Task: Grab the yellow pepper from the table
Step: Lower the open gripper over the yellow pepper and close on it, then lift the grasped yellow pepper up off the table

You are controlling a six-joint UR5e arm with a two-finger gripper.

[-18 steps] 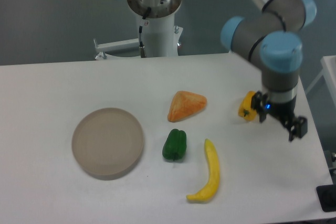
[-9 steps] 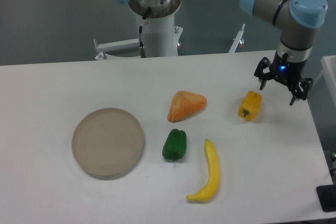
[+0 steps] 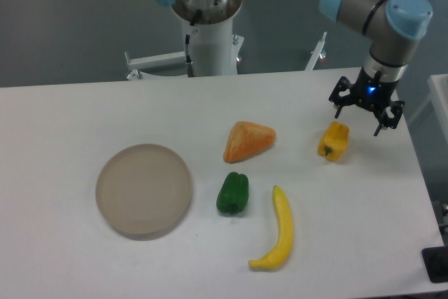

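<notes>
Nearest the camera on the bench (image 3: 84,110), a long curved banana (image 3: 276,232) lies toward the front edge. Just behind it sits a dark green pepper (image 3: 233,193), and to the left a round grey-beige plate (image 3: 143,188) rests flat. Further back, an orange wedge-shaped item (image 3: 248,140) lies near the centre.

The yellow pepper (image 3: 333,140) lies on its side toward the right of the bench, stem end pointing down toward the camera, well apart from the other produce. My claw (image 3: 365,108) hangs above and slightly behind it, fingers spread wide and holding nothing; it does not touch the pepper.

Handling assessment: I judge the pepper light, with a smooth, probably slippery skin and a lobed, blocky body. Whether it is hollow and yielding or rigid cannot be told. The best hold appears to be across the broad middle of the body, fingers seated on opposite flat flanks, not on the stem or the tapered end.

The bench surface is white, matte and flat. Behind it are the arm's pedestal (image 3: 210,29) and a plain dark grey floor (image 3: 70,19).
</notes>
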